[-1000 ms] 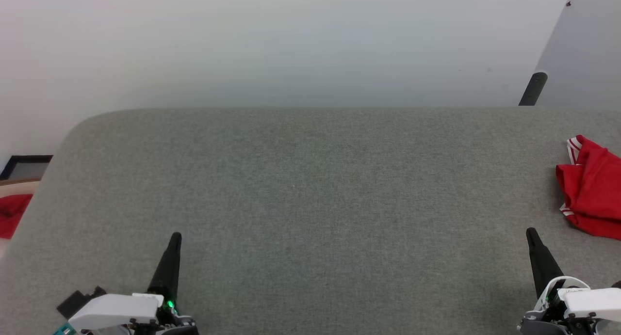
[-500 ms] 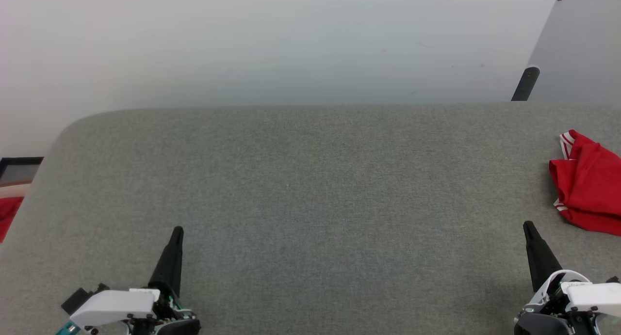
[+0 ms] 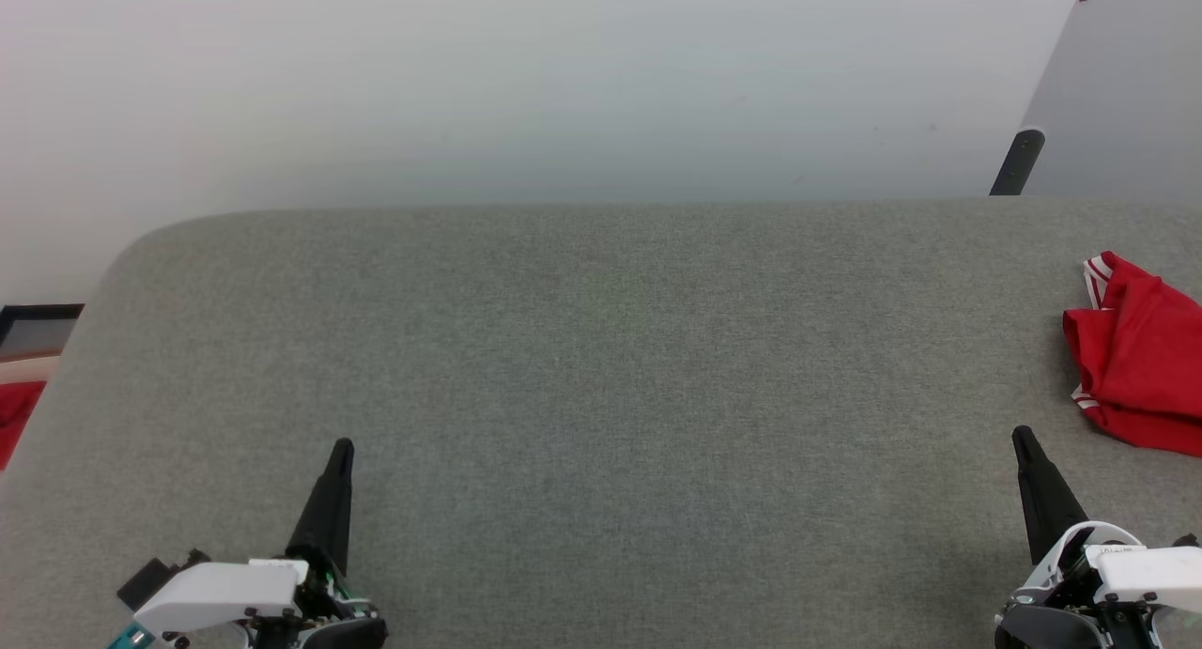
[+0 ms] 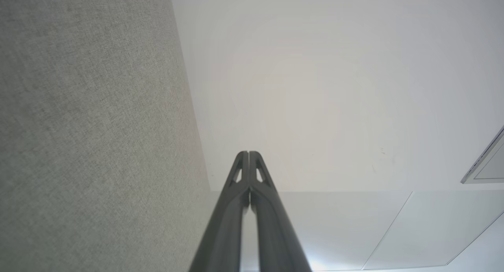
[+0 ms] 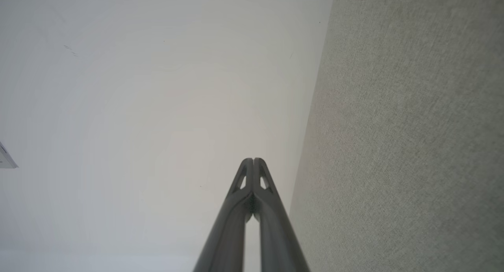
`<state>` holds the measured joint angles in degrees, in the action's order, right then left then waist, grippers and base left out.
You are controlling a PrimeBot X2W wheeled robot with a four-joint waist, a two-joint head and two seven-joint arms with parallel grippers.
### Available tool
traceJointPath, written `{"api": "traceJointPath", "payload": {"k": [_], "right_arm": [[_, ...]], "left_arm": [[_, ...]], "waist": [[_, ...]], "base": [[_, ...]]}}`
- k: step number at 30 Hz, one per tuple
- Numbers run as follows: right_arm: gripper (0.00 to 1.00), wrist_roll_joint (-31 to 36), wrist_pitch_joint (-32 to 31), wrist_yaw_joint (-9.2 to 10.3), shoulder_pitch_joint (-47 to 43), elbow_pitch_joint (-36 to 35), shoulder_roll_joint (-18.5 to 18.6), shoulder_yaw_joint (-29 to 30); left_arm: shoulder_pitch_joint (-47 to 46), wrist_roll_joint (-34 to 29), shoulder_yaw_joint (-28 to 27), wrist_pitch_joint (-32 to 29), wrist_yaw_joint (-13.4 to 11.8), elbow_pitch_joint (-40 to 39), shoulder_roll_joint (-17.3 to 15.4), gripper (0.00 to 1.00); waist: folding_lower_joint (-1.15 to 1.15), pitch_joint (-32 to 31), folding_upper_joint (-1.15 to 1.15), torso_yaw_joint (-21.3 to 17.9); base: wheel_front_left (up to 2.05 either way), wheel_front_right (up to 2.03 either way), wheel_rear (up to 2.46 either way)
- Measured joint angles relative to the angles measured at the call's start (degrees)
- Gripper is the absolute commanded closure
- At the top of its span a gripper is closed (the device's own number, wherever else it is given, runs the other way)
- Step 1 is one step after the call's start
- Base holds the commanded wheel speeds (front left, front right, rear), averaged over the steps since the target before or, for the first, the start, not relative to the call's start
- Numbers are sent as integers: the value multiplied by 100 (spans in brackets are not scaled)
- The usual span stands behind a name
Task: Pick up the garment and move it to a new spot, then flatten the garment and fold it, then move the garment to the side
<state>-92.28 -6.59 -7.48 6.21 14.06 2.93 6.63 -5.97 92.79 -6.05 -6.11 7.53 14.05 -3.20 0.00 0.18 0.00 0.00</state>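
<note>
The garment [image 3: 1136,358], bright red with thin red-and-white stripe bands at its edges, lies bunched at the far right of the grey fabric surface [image 3: 601,367], cut off by the picture's edge. My right gripper [image 3: 1022,438] is shut and empty at the lower right, its tip just below and left of the garment, apart from it. My left gripper [image 3: 341,449] is shut and empty at the lower left. In the wrist views the left gripper [image 4: 249,154] and right gripper [image 5: 252,161] each show fingertips pressed together over the surface's edge.
A pale wall lies beyond the surface's far edge. A dark post [image 3: 1016,163] stands at the upper right beside a grey panel. At the far left, off the surface, sit a dark-framed object [image 3: 38,328] and a plain red cloth [image 3: 14,419].
The camera has shifted, so the whole scene moved left and slightly up a second ago; since half a second ago it holds still. Both grippers stay shut and the garment lies as before.
</note>
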Motion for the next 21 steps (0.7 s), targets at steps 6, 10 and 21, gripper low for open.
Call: {"api": "traceJointPath", "payload": {"k": [6, 10, 21], "right_arm": [[100, 0, 1, 0, 0, 0, 0, 0], [100, 0, 1, 0, 0, 0, 0, 0], [100, 0, 1, 0, 0, 0, 0, 0]], "left_arm": [[0, 0, -4, -15, 0, 0, 1, 100], [-1, -1, -7, -16, 0, 0, 3, 100], [-2, -7, -13, -18, 0, 0, 9, 100]], "waist": [[0, 0, 0, 0], [0, 0, 0, 0], [0, 0, 0, 0]], "base": [[0, 0, 0], [0, 0, 0], [0, 0, 0]]}}
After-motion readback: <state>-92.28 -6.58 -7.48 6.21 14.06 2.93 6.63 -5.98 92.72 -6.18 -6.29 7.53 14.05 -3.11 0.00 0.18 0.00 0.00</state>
